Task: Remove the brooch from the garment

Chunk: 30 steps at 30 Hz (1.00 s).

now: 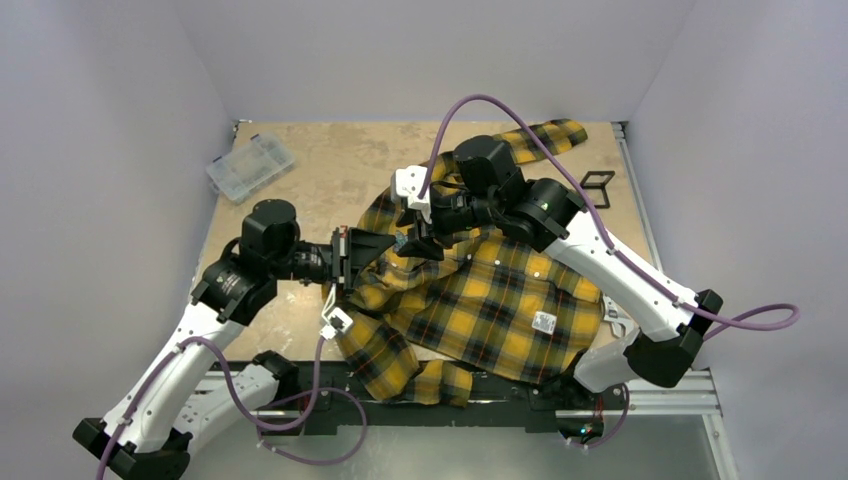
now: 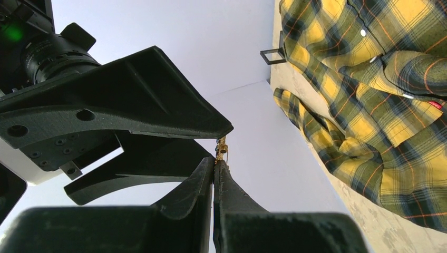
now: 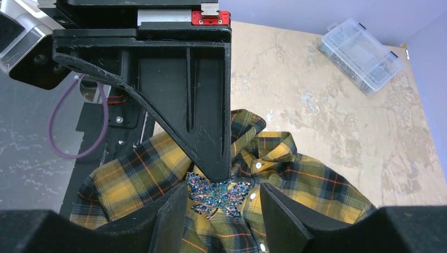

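Note:
The brooch (image 3: 219, 196) is a blue-green jewelled butterfly. My left gripper (image 2: 216, 164) is shut on it and holds it edge-on (image 2: 221, 150) in the air, with no cloth on it. In the right wrist view the left gripper's black fingers (image 3: 205, 147) come down onto the brooch from above. My right gripper (image 3: 224, 211) is open, with one finger on each side of the brooch and touching nothing. The yellow-and-black plaid garment (image 1: 490, 300) (image 2: 369, 105) lies crumpled on the table below both grippers (image 3: 311, 184). In the top view the grippers meet at the shirt's collar (image 1: 405, 240).
A clear plastic box (image 1: 249, 167) sits at the back left of the table (image 3: 363, 55). A small black frame (image 1: 597, 185) lies at the back right. The shirt's white square tag (image 1: 544, 321) faces up. Grey walls close in three sides.

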### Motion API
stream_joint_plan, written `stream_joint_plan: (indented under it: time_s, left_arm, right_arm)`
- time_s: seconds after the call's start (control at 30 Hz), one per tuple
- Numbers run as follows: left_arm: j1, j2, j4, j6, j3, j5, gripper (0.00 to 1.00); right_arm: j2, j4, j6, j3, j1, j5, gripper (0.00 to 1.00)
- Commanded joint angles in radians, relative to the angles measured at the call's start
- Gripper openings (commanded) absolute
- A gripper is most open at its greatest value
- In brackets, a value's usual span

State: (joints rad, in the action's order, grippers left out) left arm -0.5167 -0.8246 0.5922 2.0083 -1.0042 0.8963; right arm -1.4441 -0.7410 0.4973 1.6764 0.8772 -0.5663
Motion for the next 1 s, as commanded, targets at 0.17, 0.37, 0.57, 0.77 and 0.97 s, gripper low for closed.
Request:
stream_joint_plan:
  time_s: [0.17,0.37,0.57,0.77,0.97]
  left_arm:
    - [-0.006,-0.010,-0.027,-0.030,-0.045,0.013,0.00]
    - [-0.006,-0.002,-0.031,-0.042,-0.039,0.013,0.00]
    - [-0.006,0.000,-0.041,-0.049,-0.039,0.011,0.00]
    - [-0.006,0.002,-0.041,-0.049,-0.039,0.012,0.00]
    - [-0.006,0.004,-0.042,-0.034,-0.025,-0.005,0.14]
  right_arm:
    - [0.005,0.006,-0.001,0.007,0.006,-0.004,0.54]
    - [-0.004,-0.002,0.000,0.015,0.006,-0.007,0.52]
    - [-0.015,-0.008,0.002,0.024,0.006,-0.015,0.50]
    - [-0.019,-0.008,0.003,0.029,0.006,-0.016,0.44]
    - [-0.017,-0.005,-0.001,0.027,0.007,-0.016,0.33]
